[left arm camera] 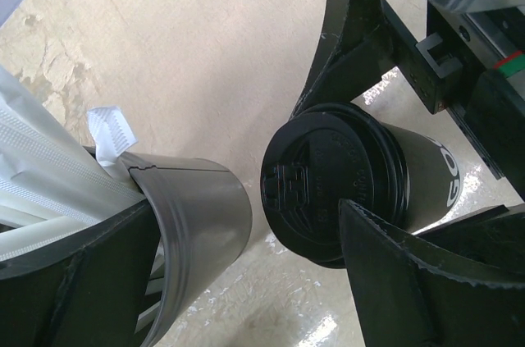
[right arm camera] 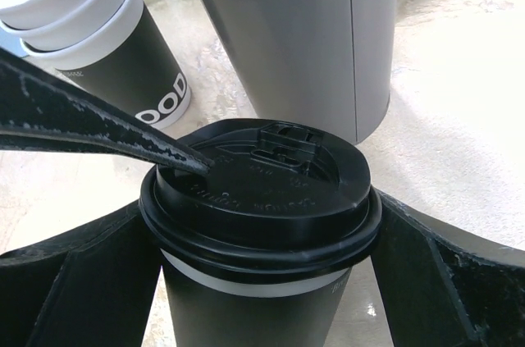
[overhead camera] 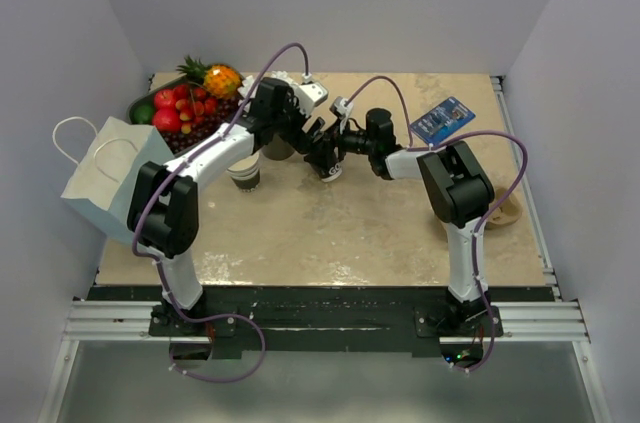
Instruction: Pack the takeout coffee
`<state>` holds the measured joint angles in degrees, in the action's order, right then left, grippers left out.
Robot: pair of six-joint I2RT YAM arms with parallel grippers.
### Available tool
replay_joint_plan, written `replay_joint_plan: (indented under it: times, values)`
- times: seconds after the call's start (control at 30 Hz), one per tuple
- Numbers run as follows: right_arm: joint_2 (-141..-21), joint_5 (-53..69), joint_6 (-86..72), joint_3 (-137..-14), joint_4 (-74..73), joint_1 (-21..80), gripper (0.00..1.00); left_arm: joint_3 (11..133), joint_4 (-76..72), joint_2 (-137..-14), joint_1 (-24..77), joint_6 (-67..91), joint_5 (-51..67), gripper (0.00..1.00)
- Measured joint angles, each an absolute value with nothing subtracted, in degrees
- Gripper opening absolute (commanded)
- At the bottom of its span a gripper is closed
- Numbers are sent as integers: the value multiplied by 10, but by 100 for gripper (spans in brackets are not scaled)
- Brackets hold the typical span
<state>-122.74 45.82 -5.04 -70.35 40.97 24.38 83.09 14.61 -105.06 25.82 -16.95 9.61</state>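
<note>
Now, from above, the takeout coffee (overhead camera: pixel 333 172) stands near the table's middle, well apart from the paper bag (overhead camera: pixel 105 178) at the left edge. Left wrist: left gripper (left arm camera: pixel 246 209) spread, nothing held. Right wrist: right gripper (right arm camera: pixel 262 236) splayed, flanking the cup. The bagging is all left to do.

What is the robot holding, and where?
Hard to tell: the right gripper flanks the takeout coffee just below its lid, grip unclear. The left gripper is open, holding nothing.
</note>
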Motion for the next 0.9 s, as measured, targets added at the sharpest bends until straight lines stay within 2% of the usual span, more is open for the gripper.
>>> replay_joint_plan:
  times: [0.47,0.63,0.9]
  values:
    - [-1227,452,-44,-704,410,245,76,829,142,-1040,260,-177,98,96]
    - [-1224,444,-61,-677,460,245,74,826,138,-1001,260,-176,125,96]
    - [-1222,449,-97,-651,552,245,74,826,133,-940,260,-166,245,87]
